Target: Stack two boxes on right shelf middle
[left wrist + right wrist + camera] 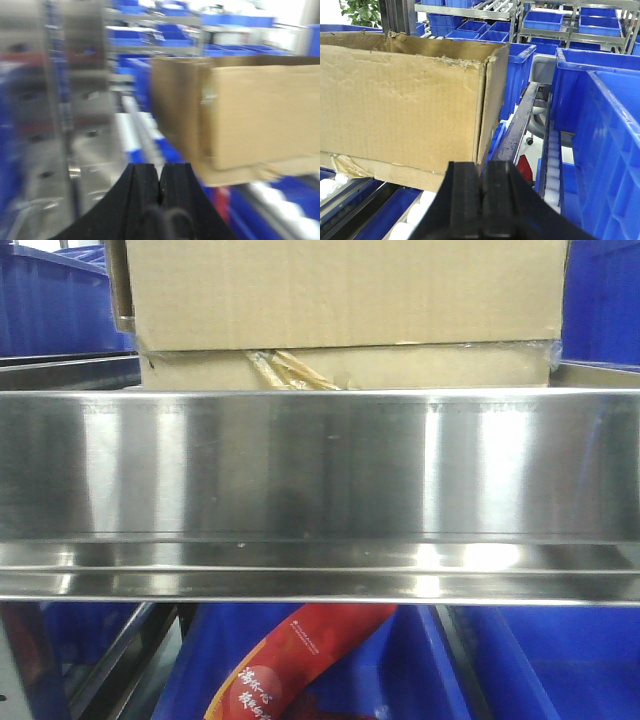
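The large brown box (340, 290) sits on top of the flatter box (400, 368), whose front edge shows torn yellowish tape (285, 370). Both rest on the shelf behind its shiny steel front rail (320, 470). From the right wrist the large box (405, 100) overhangs the flat box (405, 175) on white rollers (427, 212). My right gripper (482, 170) is shut and empty, just below the stack's near corner. The left wrist view is blurred; the stack (240, 110) lies to the right of my shut, empty left gripper (160, 172).
Blue plastic bins (605, 125) stand close on the right of the stack, more bins (470, 30) behind. A steel divider rail (520, 125) runs between. A steel upright (75, 100) stands left of the left gripper. Below the shelf lies a red printed package (290, 660) in a blue bin.
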Robot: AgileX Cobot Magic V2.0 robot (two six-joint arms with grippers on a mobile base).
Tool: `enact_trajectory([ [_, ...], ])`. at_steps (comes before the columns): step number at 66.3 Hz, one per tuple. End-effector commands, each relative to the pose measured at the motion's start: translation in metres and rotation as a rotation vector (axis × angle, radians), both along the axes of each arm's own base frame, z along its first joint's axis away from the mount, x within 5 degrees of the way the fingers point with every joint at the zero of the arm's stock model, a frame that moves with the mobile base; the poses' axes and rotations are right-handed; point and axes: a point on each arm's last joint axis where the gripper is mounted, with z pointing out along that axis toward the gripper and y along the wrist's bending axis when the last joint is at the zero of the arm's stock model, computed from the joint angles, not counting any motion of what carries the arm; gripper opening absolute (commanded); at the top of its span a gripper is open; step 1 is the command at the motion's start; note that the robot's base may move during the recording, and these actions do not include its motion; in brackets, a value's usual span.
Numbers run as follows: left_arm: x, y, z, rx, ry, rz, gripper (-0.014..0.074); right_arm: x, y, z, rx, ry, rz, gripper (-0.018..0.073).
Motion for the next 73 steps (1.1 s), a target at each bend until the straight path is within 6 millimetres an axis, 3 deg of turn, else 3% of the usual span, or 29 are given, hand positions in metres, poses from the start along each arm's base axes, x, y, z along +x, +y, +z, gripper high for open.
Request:
enact_trajectory([
  [1, 0.0, 0.0, -0.016, 0.003, -0.058, 0.06, -0.0111, -0.001, -0.001, 0.002, -0.003, -0.036, -0.007, -0.0155],
  [15, 0.012, 0.003, -0.069, -0.001, -0.071, 0.142, -0.0111, -0.001, -0.001, 0.002, -0.003, -0.035, -0.007, -0.0155],
  [32, 0.024, 0.003, -0.11, -0.002, -0.09, 0.139, -0.0111, -0.001, -0.001, 0.003, -0.002, -0.04, -0.008, -0.0155],
  [35, 0.023, 0.003, -0.105, -0.006, -0.158, 0.139, -0.0111, -0.001, -0.001, 0.003, -0.002, -0.04, -0.008, -0.0155],
  [73, 0.023, 0.003, -0.108, 0.004, -0.119, 0.141, -0.0111, -0.001, -0.001, 0.003, 0.0, -0.044, -0.009, -0.0155],
])
